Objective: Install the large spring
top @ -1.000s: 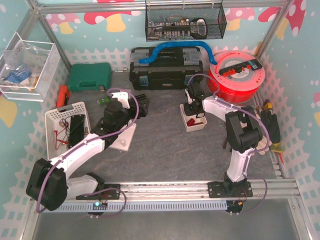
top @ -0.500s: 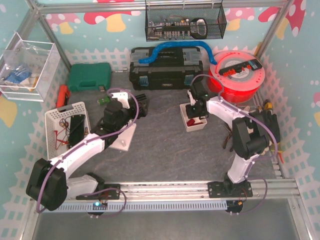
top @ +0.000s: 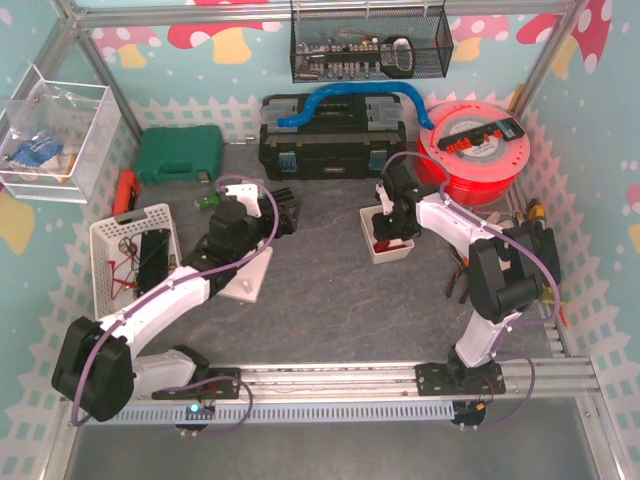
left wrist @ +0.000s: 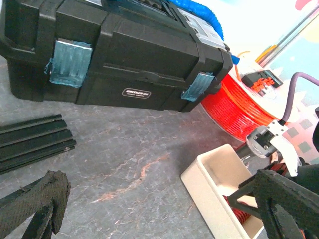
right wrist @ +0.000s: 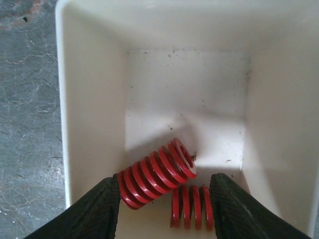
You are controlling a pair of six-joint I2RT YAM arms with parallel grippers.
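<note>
Right arm (top: 450, 215) reaches into the bin (right wrist: 89, 74), right tool (right wrist: 163, 191) parted around the large spring (right wrist: 157, 174); left tool (left wrist: 159, 191) splayed.

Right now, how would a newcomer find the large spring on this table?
Start at the big red spool at the far right; a small white bin stands just in front and left of it. Two red coils lie inside, and the large spring is the longer, thicker one lying at a slant, next to the shorter spring.

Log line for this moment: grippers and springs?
right gripper: open over white bin | large spring, small spring: lying in bin between its fingers | left gripper: open, empty
</note>
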